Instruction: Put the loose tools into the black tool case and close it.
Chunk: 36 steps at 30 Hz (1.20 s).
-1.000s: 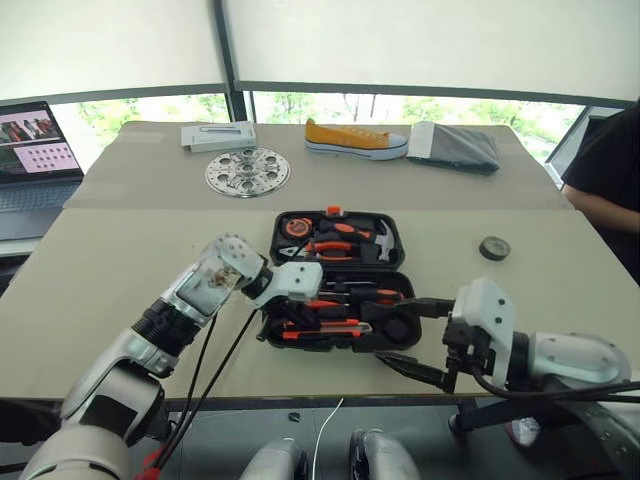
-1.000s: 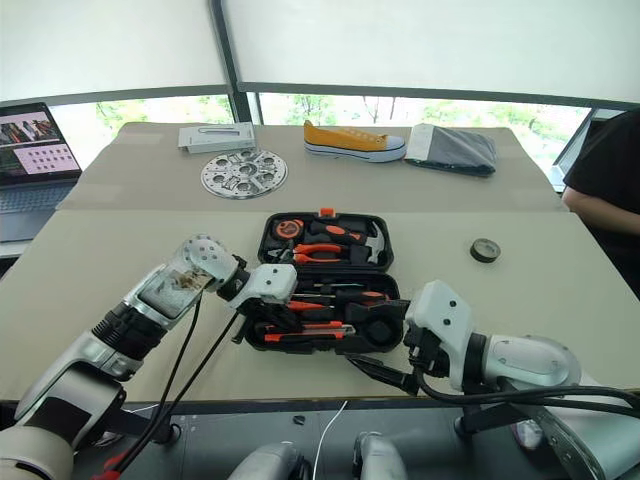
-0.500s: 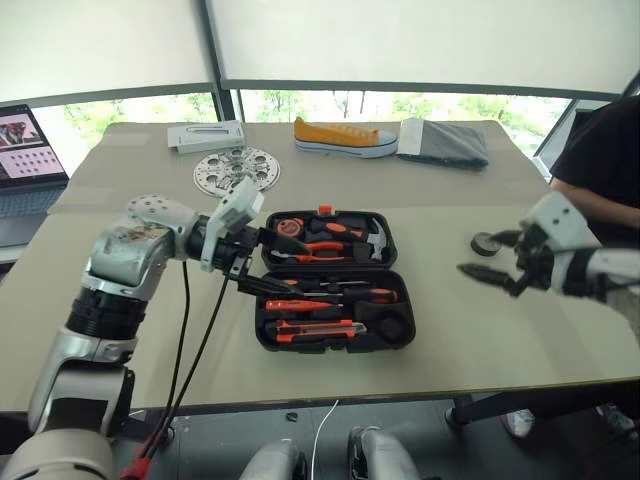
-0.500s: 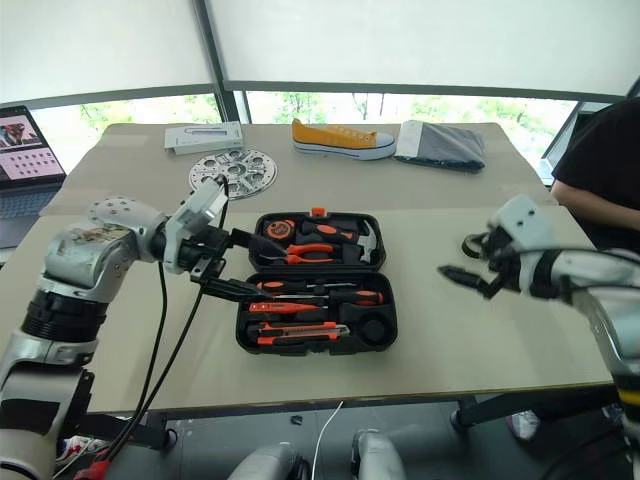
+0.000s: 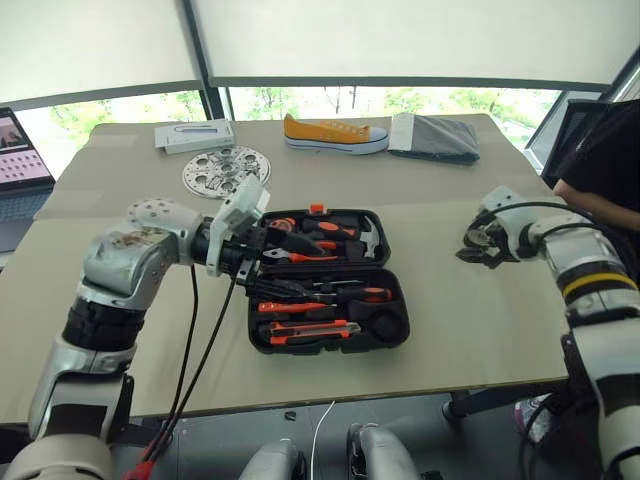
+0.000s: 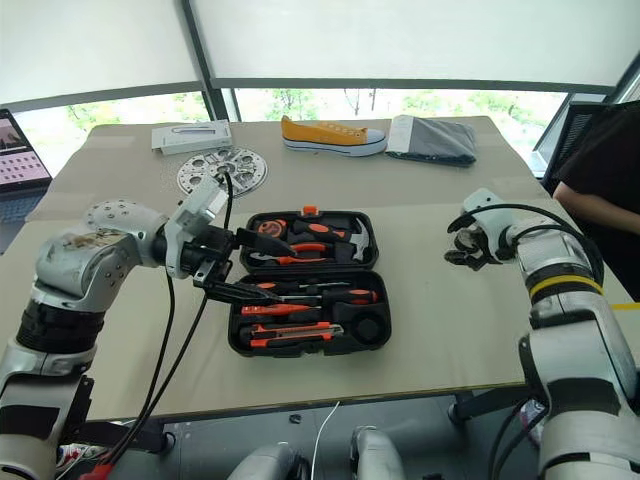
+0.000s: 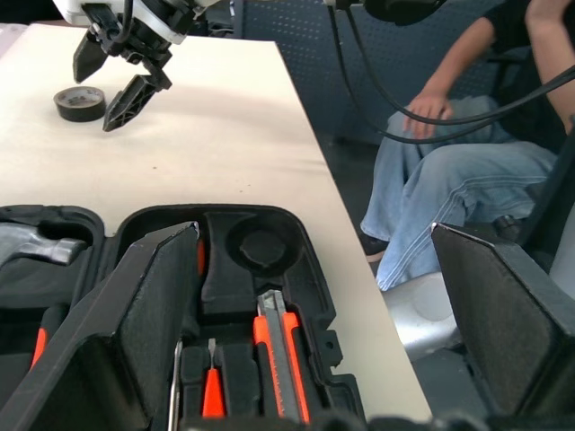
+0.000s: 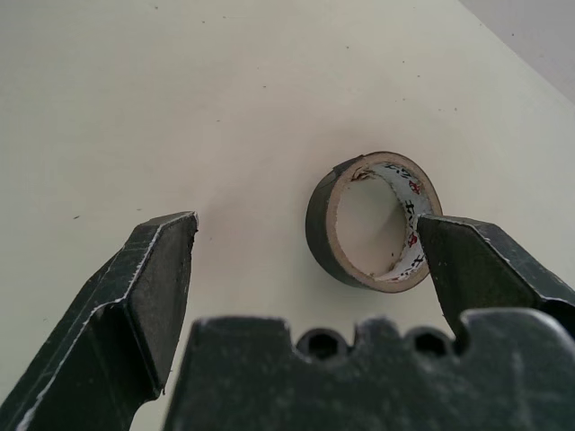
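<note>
The black tool case (image 5: 400, 345) lies open at the table's middle. Its near half holds two long screwdrivers (image 5: 322, 295) and the utility knife (image 5: 312, 327), beside a bare round slot (image 7: 260, 247). Pliers and a hammer sit in the far half. My left gripper (image 5: 277, 263) hovers open over the case's left side, holding nothing. At the table's right my right gripper (image 5: 478, 250) is open and low over the small dark tape roll (image 8: 373, 220). The roll lies flat on the table between the fingers, close to one fingertip (image 8: 467, 260).
A yellow shoe (image 5: 335, 135), a grey folded cloth (image 5: 435, 138), a perforated metal disc (image 5: 225, 170) and a white box (image 5: 195, 135) lie along the far side. A laptop (image 5: 20, 165) stands far left. A person (image 5: 600, 150) sits at the table's right edge.
My right arm swung from the table's front edge by the case out to the right, over the tape roll. My left gripper lifted out of the case and opened.
</note>
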### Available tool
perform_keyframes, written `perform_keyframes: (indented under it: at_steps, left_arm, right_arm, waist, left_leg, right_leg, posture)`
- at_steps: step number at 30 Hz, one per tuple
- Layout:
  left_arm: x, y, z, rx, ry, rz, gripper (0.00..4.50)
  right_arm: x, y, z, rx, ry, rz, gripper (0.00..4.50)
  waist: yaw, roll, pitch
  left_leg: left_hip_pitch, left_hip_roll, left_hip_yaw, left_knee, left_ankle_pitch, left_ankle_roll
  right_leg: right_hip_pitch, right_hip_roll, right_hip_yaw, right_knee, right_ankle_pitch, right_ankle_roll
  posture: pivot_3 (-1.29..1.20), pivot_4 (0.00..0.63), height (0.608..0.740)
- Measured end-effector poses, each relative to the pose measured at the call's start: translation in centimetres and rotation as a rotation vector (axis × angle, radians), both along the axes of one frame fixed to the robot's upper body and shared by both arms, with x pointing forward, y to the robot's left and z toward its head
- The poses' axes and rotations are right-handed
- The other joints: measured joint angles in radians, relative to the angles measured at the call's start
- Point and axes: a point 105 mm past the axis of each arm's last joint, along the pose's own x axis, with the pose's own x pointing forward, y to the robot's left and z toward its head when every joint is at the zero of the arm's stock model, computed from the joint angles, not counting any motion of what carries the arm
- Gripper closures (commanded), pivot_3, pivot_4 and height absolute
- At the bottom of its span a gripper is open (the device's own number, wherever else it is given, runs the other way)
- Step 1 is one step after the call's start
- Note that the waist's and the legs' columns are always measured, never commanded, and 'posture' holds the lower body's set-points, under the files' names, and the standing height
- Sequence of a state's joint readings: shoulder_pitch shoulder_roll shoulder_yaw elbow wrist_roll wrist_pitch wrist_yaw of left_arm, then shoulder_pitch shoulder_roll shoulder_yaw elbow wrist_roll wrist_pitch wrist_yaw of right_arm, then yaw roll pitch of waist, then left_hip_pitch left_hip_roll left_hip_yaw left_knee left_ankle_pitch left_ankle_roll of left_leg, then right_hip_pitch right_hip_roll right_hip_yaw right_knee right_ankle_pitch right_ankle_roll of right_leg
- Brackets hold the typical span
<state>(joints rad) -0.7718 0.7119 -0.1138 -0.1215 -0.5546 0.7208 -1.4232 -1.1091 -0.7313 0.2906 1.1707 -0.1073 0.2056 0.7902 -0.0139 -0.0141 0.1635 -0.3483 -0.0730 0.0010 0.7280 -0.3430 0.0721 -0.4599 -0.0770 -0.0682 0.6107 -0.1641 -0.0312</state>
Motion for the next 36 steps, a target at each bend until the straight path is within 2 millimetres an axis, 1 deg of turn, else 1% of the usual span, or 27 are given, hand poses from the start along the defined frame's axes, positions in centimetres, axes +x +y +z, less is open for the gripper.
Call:
perform_keyframes:
  at_steps: [4, 5, 6, 7, 8, 9, 12, 16, 19, 20, 21, 22, 23, 25, 27, 29, 31, 32, 34, 36]
  left_arm:
    - [0.1, 0.1, 0.0, 0.002, -0.009, 0.019, 0.00]
    - [0.2, 0.1, 0.0, 0.002, -0.010, 0.022, 0.00]
    - [0.2, 0.1, 0.0, 0.002, -0.012, 0.025, 0.00]
    - [0.2, 0.1, 0.0, 0.002, -0.012, 0.026, 0.00]
    - [0.2, 0.1, 0.0, 0.002, -0.013, 0.028, 0.00]
    - [0.3, 0.1, 0.0, 0.002, -0.013, 0.030, 0.00]
    - [0.3, 0.1, 0.0, 0.002, -0.015, 0.031, 0.00]
    - [0.2, 0.2, 0.1, 0.007, -0.020, 0.030, 0.00]
    - [-0.1, 0.6, -0.3, 0.031, -0.027, 0.021, 0.00]
    - [-0.3, 0.7, -0.7, 0.043, -0.013, 0.016, 0.00]
    - [-0.7, 0.7, -1.4, 0.070, -0.016, -0.017, 0.00]
    - [-0.9, 1.0, -1.9, 0.091, -0.013, -0.024, 0.00]
    - [-1.0, 1.2, -2.3, 0.105, -0.011, -0.028, 0.00]
    - [-0.9, 1.3, -2.9, 0.123, -0.017, -0.041, 0.00]
    - [-1.0, 1.4, -3.0, 0.138, -0.039, -0.059, 0.00]
    - [-1.1, 1.4, -3.3, 0.155, -0.065, -0.084, 0.00]
    - [-1.2, 1.5, -3.5, 0.154, -0.066, -0.092, 0.00]
    - [-1.2, 1.6, -3.5, 0.153, -0.064, -0.093, 0.00]
    - [-1.2, 1.5, -3.5, 0.151, -0.062, -0.094, 0.00]
    - [-1.2, 1.5, -3.5, 0.150, -0.062, -0.095, 0.00]
  right_arm:
    - [-0.1, -0.1, -1.1, 0.010, 0.022, -0.018, 1.73]
    - [0.0, 0.0, -1.2, 0.014, 0.019, -0.020, 2.22]
    - [0.1, 0.0, -1.2, 0.010, 0.011, -0.025, 2.47]
    - [0.1, 0.0, -1.2, 0.010, 0.006, -0.030, 2.88]
    - [0.1, -0.2, -1.2, 0.012, -0.005, -0.042, 3.13]
    - [0.2, -0.3, -1.2, 0.017, -0.011, -0.050, 3.59]
    - [0.2, -0.5, -1.1, 0.034, -0.033, -0.073, 4.49]
    - [0.3, -0.4, -0.6, 0.053, -0.052, -0.052, 4.49]
    - [0.1, 1.0, 0.5, 0.097, -0.032, 0.072, 4.49]
    - [0.0, 2.1, 1.4, 0.116, -0.029, 0.154, 4.49]
    - [-1.6, 4.4, 2.7, 0.173, -0.007, 0.341, 4.49]
    - [-3.2, 6.1, 3.2, 0.199, 0.017, 0.463, 4.49]
    - [-5.0, 7.8, 3.5, 0.211, 0.043, 0.570, 4.49]
    - [-9.7, 11.9, 3.5, 0.238, 0.125, 0.782, 4.49]
    - [-13.4, 14.5, 3.0, 0.237, 0.194, 0.918, 4.49]
    - [-16.6, 16.2, 2.7, 0.215, 0.236, 1.018, 4.49]
    - [-18.0, 17.0, 2.3, 0.176, 0.245, 1.056, 4.49]
    - [-18.3, 17.3, 2.0, 0.158, 0.245, 1.062, 4.49]
    - [-18.3, 17.4, 1.3, 0.125, 0.249, 1.047, 4.49]
    - [-17.9, 17.1, 0.6, 0.083, 0.253, 1.013, 4.49]
  waist:
    - [-0.002, 0.000, 0.000]
    - [-0.003, 0.000, 0.000]
    - [-0.004, 0.001, 0.000]
    - [-0.004, 0.001, 0.000]
    - [-0.004, 0.001, 0.000]
    - [-0.004, 0.001, 0.000]
    - [-0.005, 0.001, 0.001]
    - [-0.006, 0.003, 0.002]
    - [-0.008, 0.008, 0.005]
    - [-0.009, 0.010, 0.005]
    - [-0.006, 0.010, 0.006]
    - [-0.002, 0.011, 0.006]
    - [0.002, 0.012, 0.006]
    - [0.010, 0.012, 0.006]
    - [0.023, 0.012, 0.006]
    - [0.030, 0.012, 0.006]
    - [0.032, 0.011, 0.006]
    - [0.032, 0.011, 0.006]
    - [0.032, 0.010, 0.006]
    - [0.032, 0.010, 0.006]
  left_leg:
    - [0.000, 0.000, 0.000, 0.000, 0.000, 0.000]
    - [0.000, 0.000, 0.000, 0.000, 0.000, 0.000]
    - [0.000, 0.000, 0.000, 0.000, 0.000, -0.001]
    - [0.000, 0.000, 0.000, 0.000, 0.000, -0.001]
    - [0.000, 0.000, 0.000, 0.000, 0.000, -0.001]
    - [0.000, 0.000, 0.000, 0.000, 0.000, -0.001]
    - [0.000, 0.000, 0.000, 0.000, 0.000, -0.001]
    - [0.001, 0.000, 0.000, 0.000, 0.001, -0.001]
    - [0.001, 0.000, 0.000, 0.000, 0.001, -0.001]
    - [0.001, 0.000, 0.000, 0.000, 0.001, -0.001]
    - [0.000, 0.001, -0.002, 0.000, 0.001, -0.001]
    - [0.000, 0.001, -0.003, 0.000, 0.001, -0.001]
    - [-0.001, 0.002, -0.004, 0.001, 0.000, -0.001]
    - [-0.005, 0.001, -0.005, 0.001, 0.000, -0.001]
    - [-0.006, 0.001, -0.005, 0.002, 0.000, -0.001]
    - [-0.005, 0.000, -0.005, 0.004, 0.000, 0.000]
    - [-0.004, 0.000, -0.005, 0.005, -0.001, 0.002]
    - [-0.004, 0.000, -0.004, 0.005, -0.001, 0.002]
    - [-0.004, 0.000, -0.004, 0.005, -0.001, 0.002]
    - [-0.004, 0.000, -0.004, 0.005, -0.001, 0.002]
  right_leg:
    - [0.000, 0.000, 0.000, 0.000, 0.000, 0.000]
    - [0.000, 0.000, 0.000, 0.000, 0.000, 0.000]
    - [0.000, 0.000, 0.000, 0.000, 0.000, 0.000]
    - [0.000, 0.000, 0.000, 0.000, 0.000, 0.000]
    - [0.000, 0.000, 0.000, 0.000, 0.000, 0.000]
    - [0.000, 0.000, 0.000, 0.000, 0.000, 0.000]
    - [0.000, 0.000, 0.000, 0.000, 0.000, 0.000]
    - [0.000, 0.000, 0.000, 0.001, 0.000, -0.001]
    - [0.000, 0.000, 0.000, 0.000, 0.000, -0.001]
    - [0.000, 0.000, 0.000, 0.001, 0.000, -0.001]
    - [0.000, 0.000, -0.001, 0.001, 0.000, -0.002]
    - [0.000, 0.001, -0.001, 0.002, -0.001, -0.002]
    - [-0.001, 0.001, -0.002, 0.002, -0.001, -0.003]
    - [-0.004, 0.001, -0.002, 0.002, -0.001, -0.003]
    - [-0.004, 0.001, -0.002, 0.002, 0.000, -0.002]
    - [-0.001, 0.000, -0.001, 0.000, 0.001, 0.001]
    - [0.000, 0.000, -0.001, 0.000, 0.002, 0.002]
    - [0.000, 0.000, 0.000, 0.000, 0.002, 0.002]
    - [0.000, 0.000, 0.000, 0.000, 0.002, 0.002]
    - [-0.001, 0.000, 0.000, 0.001, 0.002, 0.002]
  posture:
    - [0.00, 0.150, 0.740]
    - [0.00, 0.150, 0.740]
    - [0.00, 0.150, 0.740]
    - [0.00, 0.150, 0.740]
    - [0.00, 0.150, 0.740]
    - [0.00, 0.150, 0.740]
    - [0.00, 0.150, 0.740]
    - [0.00, 0.150, 0.740]
    - [0.00, 0.150, 0.740]
    - [0.00, 0.150, 0.740]
    - [0.00, 0.150, 0.740]
    - [0.00, 0.150, 0.740]
    - [0.00, 0.150, 0.740]
    - [0.00, 0.150, 0.740]
    - [0.00, 0.150, 0.740]
    - [0.00, 0.150, 0.740]
    - [0.00, 0.150, 0.740]
    - [0.00, 0.150, 0.740]
    - [0.00, 0.150, 0.740]
    - [0.00, 0.150, 0.740]
